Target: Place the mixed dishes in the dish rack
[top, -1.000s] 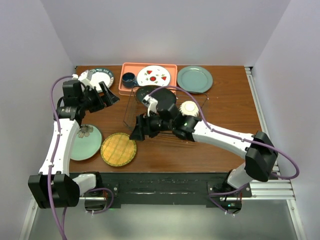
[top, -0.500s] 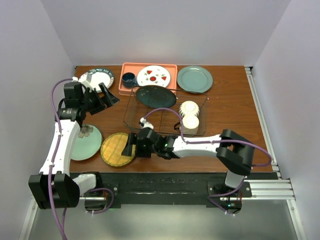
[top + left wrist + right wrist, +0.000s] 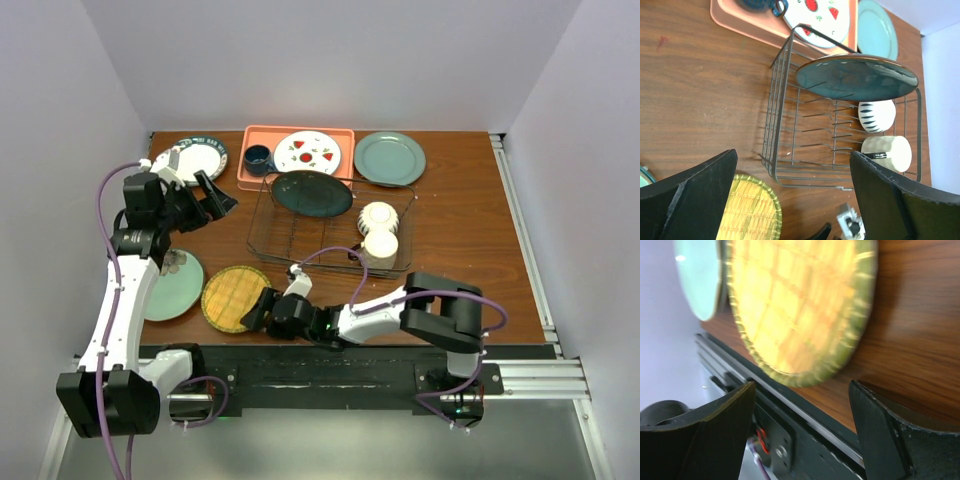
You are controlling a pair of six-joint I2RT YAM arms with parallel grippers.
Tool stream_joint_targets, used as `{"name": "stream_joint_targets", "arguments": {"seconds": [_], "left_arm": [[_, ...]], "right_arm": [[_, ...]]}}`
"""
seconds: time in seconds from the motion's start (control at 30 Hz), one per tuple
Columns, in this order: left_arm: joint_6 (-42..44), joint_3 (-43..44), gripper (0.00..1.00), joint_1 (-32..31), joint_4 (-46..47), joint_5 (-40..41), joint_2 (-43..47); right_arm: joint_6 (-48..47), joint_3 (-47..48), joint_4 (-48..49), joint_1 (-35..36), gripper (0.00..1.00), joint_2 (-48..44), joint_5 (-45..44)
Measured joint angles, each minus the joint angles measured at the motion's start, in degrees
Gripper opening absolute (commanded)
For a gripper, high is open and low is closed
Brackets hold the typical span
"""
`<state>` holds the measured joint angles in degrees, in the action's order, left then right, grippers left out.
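Pincers on both arms gape, holding nothing. The right pincer [image 3: 258,310] sits low at the 4 o'clock rim of the yellow woven plate [image 3: 237,298], which lies flat on the surface [image 3: 460,220] at 7 o'clock of the dish rack [image 3: 310,238]. The left pincer [image 3: 205,197] hovers at the rack's 10 o'clock. Inside the rack: the dark teal plate [image 3: 312,192] at 12 o'clock, and at 3 o'clock the ribbed bowl [image 3: 380,243] and the dark-handled mug [image 3: 378,215] (2 small ones, side by side).
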<state>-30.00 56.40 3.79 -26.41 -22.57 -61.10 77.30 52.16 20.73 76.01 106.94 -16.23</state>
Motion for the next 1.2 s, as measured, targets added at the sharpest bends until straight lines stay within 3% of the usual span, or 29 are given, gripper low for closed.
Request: {"name": "stream_joint_targets", "arguments": {"seconds": [0.27,0.47,0.73,0.77,0.8,0.87,1.2], "left_arm": [[0.0,-6.1,1.0,0.0,2.3,-1.7,3.1],[0.1,-7.2,1.0,0.0,1.7,-1.7,5.2],[0.0,-7.5,1.0,0.0,1.7,-1.7,7.2],[0.0,-7.5,1.0,0.0,1.6,-1.7,7.2],[0.0,-7.5,1.0,0.0,1.5,-1.6,7.2],[0.0,-7.5,1.0,0.0,1.5,-1.6,7.2],[0.2,-7.5,1.0,0.0,0.7,0.6,7.3]], "right_arm": [[5.7,-1.8,20.0,2.7,0.75,8.0,-8.3],[10.6,-3.3,25.7,3.5,0.66,10.2,-12.7],[16.6,-3.5,25.0,4.1,0.41,11.9,-17.2],[17.3,-3.5,24.8,4.2,0.34,12.0,-17.6],[17.7,-3.5,24.4,4.3,0.16,12.0,-17.9],[17.9,-3.5,22.4,4.4,0.01,12.0,-18.6],[16.6,-1.0,8.4,4.5,0.0,6.8,-20.2]]}}
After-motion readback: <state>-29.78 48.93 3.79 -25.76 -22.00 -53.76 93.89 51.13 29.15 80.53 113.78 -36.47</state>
